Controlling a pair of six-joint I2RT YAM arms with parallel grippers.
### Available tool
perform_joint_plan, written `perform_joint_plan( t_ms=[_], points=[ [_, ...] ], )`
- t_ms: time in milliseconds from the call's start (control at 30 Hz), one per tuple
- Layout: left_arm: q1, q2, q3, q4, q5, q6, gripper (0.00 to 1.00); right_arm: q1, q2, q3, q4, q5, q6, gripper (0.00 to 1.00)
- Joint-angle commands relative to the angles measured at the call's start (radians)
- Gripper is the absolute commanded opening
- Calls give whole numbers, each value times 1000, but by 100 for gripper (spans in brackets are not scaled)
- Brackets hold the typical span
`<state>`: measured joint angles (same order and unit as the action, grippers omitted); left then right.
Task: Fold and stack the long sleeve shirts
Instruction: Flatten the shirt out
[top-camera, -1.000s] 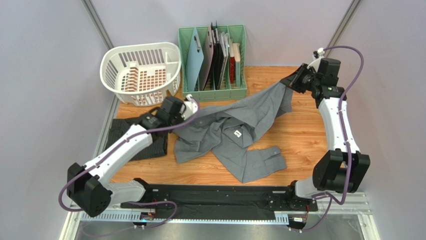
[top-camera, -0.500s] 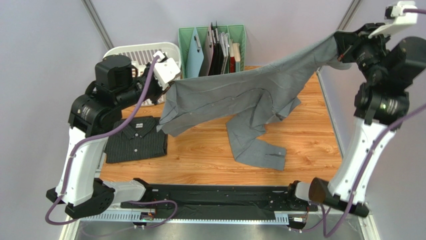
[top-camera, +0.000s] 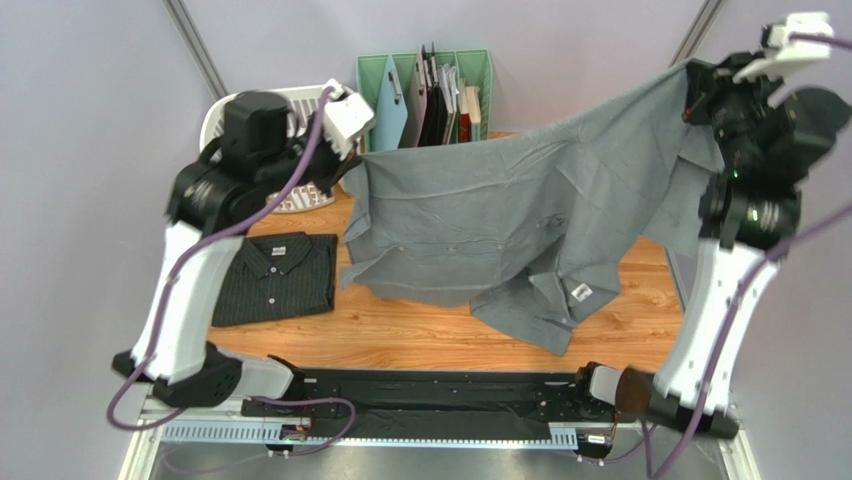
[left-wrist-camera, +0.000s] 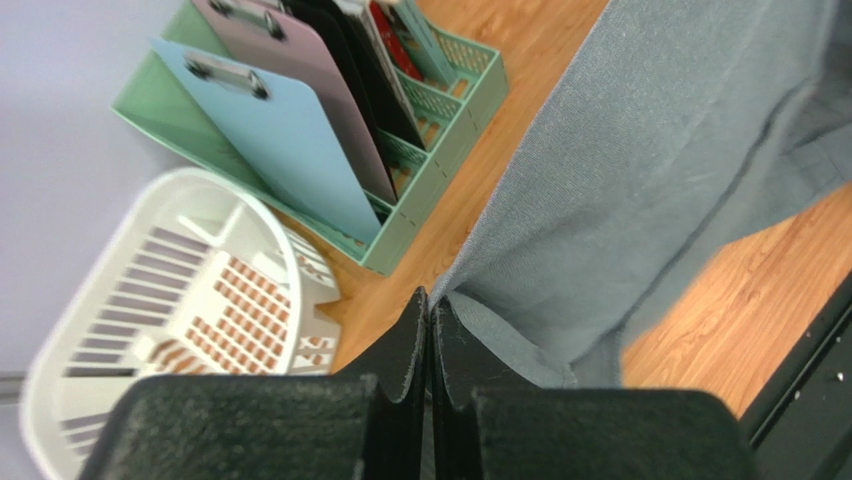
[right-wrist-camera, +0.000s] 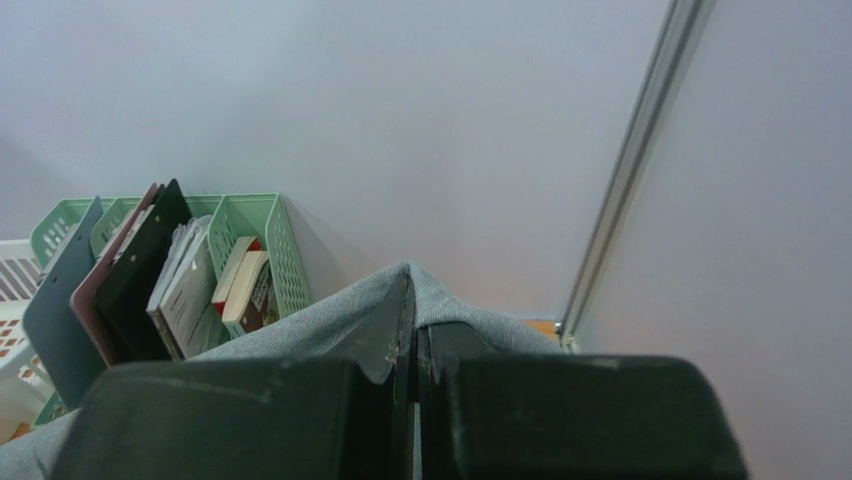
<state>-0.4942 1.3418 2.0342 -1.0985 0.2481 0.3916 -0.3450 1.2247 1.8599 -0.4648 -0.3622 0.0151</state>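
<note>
The plain grey shirt (top-camera: 500, 210) hangs spread in the air between both arms, its lower part drooping toward the wooden table (top-camera: 420, 330). My left gripper (top-camera: 352, 160) is shut on the shirt's left edge; the left wrist view shows the grey cloth (left-wrist-camera: 640, 180) pinched at the fingertips (left-wrist-camera: 412, 312). My right gripper (top-camera: 690, 90) is shut on the shirt's right corner, raised high; in the right wrist view the cloth (right-wrist-camera: 330, 315) drapes over the closed fingers (right-wrist-camera: 400, 335). The dark pinstriped shirt (top-camera: 275, 275) lies folded on the table's left side.
A white laundry basket (top-camera: 225, 110) stands at the back left, partly behind my left arm. A green file rack (top-camera: 425, 95) with clipboards and books stands at the back centre. Grey walls enclose the table on both sides.
Both arms have lifted the grey shirt off the table and pulled it apart. It now hangs wider and flatter, and the dangling sleeve has risen off the wood.
</note>
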Motion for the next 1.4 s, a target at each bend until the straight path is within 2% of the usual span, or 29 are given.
perform_joint_plan(
  t_ms=[0,100,133,167,233,300,333,367,433,500,533,567,600,667,700,733,767,800,900,1000,1033,1100,1133,1167,1200,1233,1267,1300,1367],
  points=[
    [108,204,84,107,31,-100,0,3,316,181,28,3,112,0],
    [158,360,337,120,14,-145,0,3,565,601,-41,5,210,0],
    [170,426,421,117,35,-158,0,3,663,827,-46,5,230,0],
    [187,454,590,115,39,-183,0,1,686,907,-37,9,253,0],
    [200,476,726,121,93,-201,0,-8,664,952,56,40,311,0],
    [201,410,710,207,124,-218,0,-43,468,737,267,69,336,0],
    [201,292,643,251,150,-223,0,-57,393,638,338,127,326,0],
    [201,220,466,300,164,-223,0,-75,245,472,397,155,304,0],
    [201,40,297,394,222,-183,0,-89,146,379,451,184,223,0],
    [200,-39,112,344,273,-104,0,-109,29,206,421,193,128,0],
    [200,-97,53,304,336,-59,0,-121,-2,138,382,125,106,0],
    [197,-130,-97,275,350,-25,0,-129,-34,75,338,73,13,0],
    [198,-160,-177,246,355,7,0,-129,-109,-85,237,19,-42,0],
    [191,-229,-402,198,388,139,0,-129,-177,-235,105,-157,-166,0],
    [183,-246,-472,163,387,174,0,-129,-204,-311,-99,-241,-399,0],
    [177,-271,-539,148,393,247,0,-129,-255,-438,-212,-365,-529,0],
    [154,-279,-663,129,387,283,0,-127,-280,-509,-321,-394,-649,0],
    [137,-297,-727,124,373,306,0,-126,-303,-569,-516,-405,-931,0],
    [39,-311,-945,143,283,415,0,-124,-416,-783,-752,-341,-1327,0],
    [-27,-311,-1077,166,224,451,0,-124,-528,-918,-900,-223,-1510,0],
    [-32,-305,-1095,163,223,457,0,-124,-543,-930,-952,-215,-1617,4],
    [-40,-282,-1118,135,212,460,7,-123,-556,-933,-1104,-192,-1708,30],
    [-41,-271,-1114,118,201,461,16,-123,-554,-927,-1138,-182,-1744,52],
    [-41,-262,-1093,71,195,463,30,-123,-544,-904,-1159,-175,-1745,62],
    [-41,-250,-1080,45,192,480,37,-123,-530,-891,-1189,-155,-1745,68],
    [-41,-247,-1068,22,189,484,44,-123,-518,-871,-1195,-152,-1736,84],
    [-40,-247,-1047,-12,188,489,54,-123,-498,-849,-1195,-152,-1688,90],
    [-38,-253,-1036,-23,191,490,55,-123,-451,-793,-1195,-168,-1660,97],
    [-38,-253,-1010,-44,209,483,56,-123,-381,-736,-1195,-201,-1560,99]
  ],
)
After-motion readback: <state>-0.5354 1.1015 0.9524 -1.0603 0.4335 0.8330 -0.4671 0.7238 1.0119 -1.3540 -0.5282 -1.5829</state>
